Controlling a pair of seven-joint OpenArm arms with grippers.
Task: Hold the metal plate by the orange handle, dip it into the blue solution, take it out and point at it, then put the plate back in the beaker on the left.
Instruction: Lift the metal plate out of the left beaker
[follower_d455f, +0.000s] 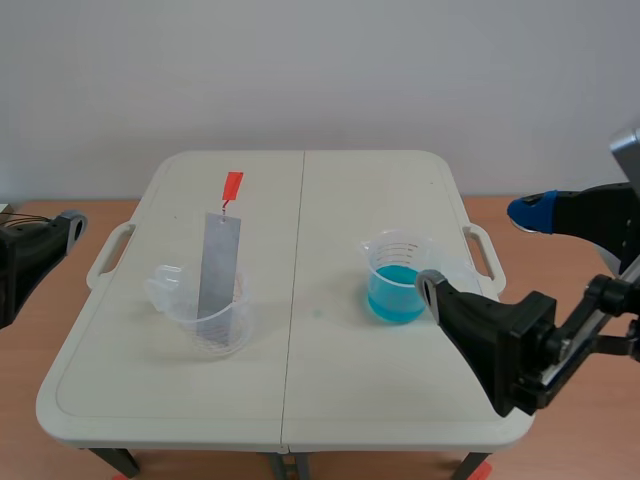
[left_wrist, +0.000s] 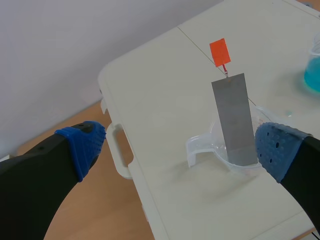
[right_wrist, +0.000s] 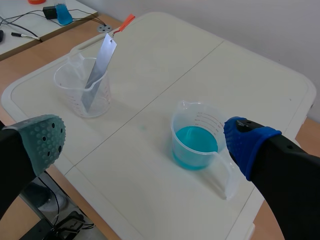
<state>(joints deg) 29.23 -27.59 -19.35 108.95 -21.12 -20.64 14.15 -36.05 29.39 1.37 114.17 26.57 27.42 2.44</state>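
While the metal plate (follower_d455f: 218, 262) stands leaning in the clear beaker on the left (follower_d455f: 205, 318), its lower end inside and the orange handle (follower_d455f: 232, 186) well above the rim, no step of the task is judged to be done; the grasp of the handle is the step in hand. Nothing is held by either arm. The left hand (left_wrist: 179, 147) is spread wide, with the plate and its beaker ahead of it, toward one finger; the right hand (right_wrist: 146, 141) is spread wide too, with the beaker of blue solution (right_wrist: 196, 142) ahead of it, just beside its blue-padded finger.

A careful pinch on the small orange tab is called for next, most likely by the left arm, which is judged the nearer. The tab is thin and hangs clear of the plate, so the fingers must be narrowed squarely on it; a straight lift is then needed to clear the rim, and some swinging of the plate is to be expected.

Both arms are shown off the edges of the desk (follower_d455f: 300, 400) only in the scene view, with the two beakers well apart on either side of its middle seam; the fine link between handle and plate is made out best in the left wrist view; the plate's tilt and the depth of the solution are shown plainly only in the right wrist view.
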